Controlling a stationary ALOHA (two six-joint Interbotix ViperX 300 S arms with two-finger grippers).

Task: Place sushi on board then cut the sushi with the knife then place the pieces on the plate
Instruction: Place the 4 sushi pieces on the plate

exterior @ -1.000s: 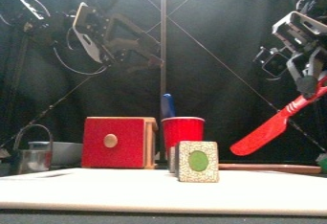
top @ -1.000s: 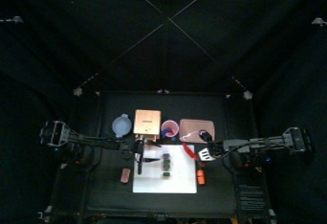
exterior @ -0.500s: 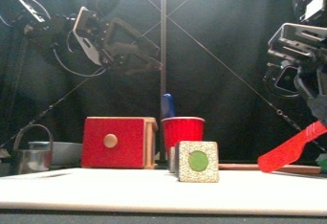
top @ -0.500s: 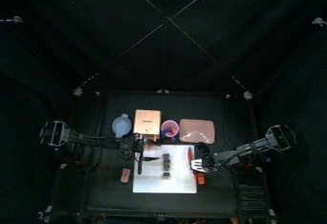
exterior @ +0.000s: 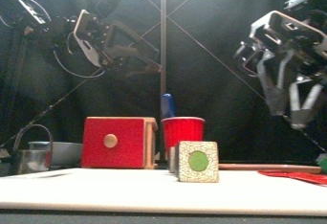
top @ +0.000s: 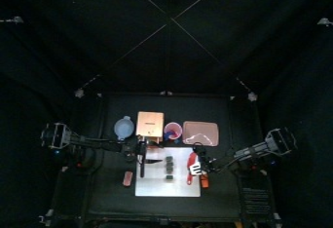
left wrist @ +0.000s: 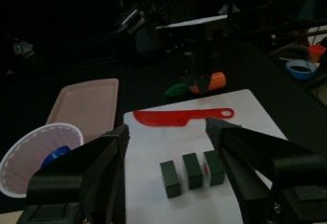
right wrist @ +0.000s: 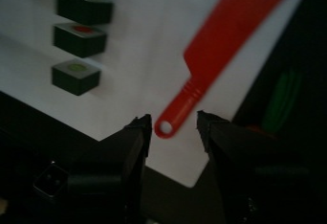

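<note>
White board sits at the near middle of the table, and on it I see the sushi as four dark green blocks in a short row, just apart from one another and all upright. The red knife lies flat on the board to the right of the blocks, not touching them. The right gripper hangs above the knife's handle end with its jaws spread and nothing between them; from the front it is plainly clear of the board. The left gripper hovers over the left part of the board, jaws wide apart and empty, with the blocks below it. Behind the board stands the wooden box with its red front, the red cup just to its right with the blue knife standing in it, and the pink plate further right, bare. A blue-grey bowl sits left of the box. On the table beyond the board's right edge lies a small orange and green thing, perhaps a toy carrot, though I cannot make it out well.
</note>
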